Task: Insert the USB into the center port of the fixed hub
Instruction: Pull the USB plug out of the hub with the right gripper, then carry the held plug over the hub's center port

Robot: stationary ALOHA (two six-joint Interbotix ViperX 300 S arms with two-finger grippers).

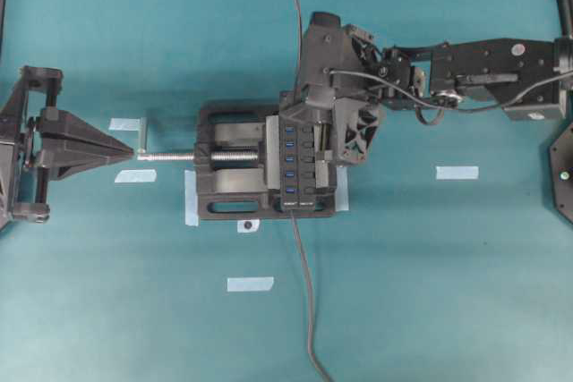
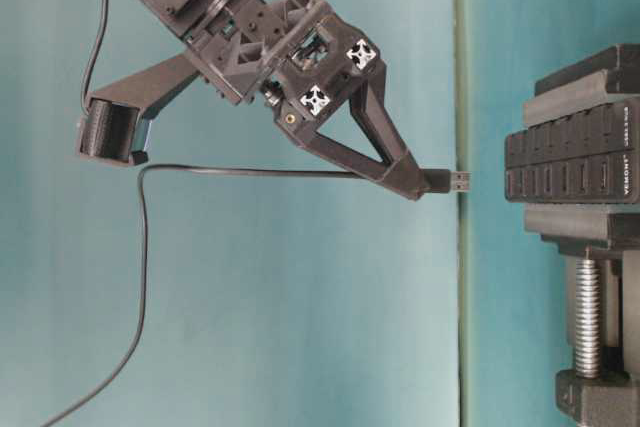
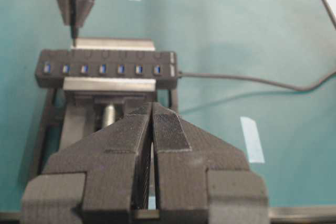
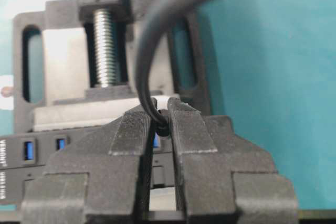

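right gripper (image 2: 425, 185): clamped on the USB (image 2: 458, 181), plug pokes out past the fingertips
USB: in the air, apart from the fixed hub (image 2: 570, 159), above its port row
left gripper (image 3: 152, 124): closed, empty
fixed hub: held in vise (image 1: 228, 205)

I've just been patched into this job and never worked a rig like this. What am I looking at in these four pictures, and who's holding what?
Two robot arms face each other across a teal table. One picture looks straight down, one looks sideways from table height, and the other two come from cameras mounted on each wrist, peering past the fingers.

In the middle sits a black bench vise clamping the fixed hub, a black strip with a row of blue ports. Bits of pale tape mark the table.

The right gripper is shut on the USB, whose metal tip sticks out toward the hub, not yet inserted. Its cable trails behind.

The left gripper is shut, holds nothing, and waits by the vise's screw handle.
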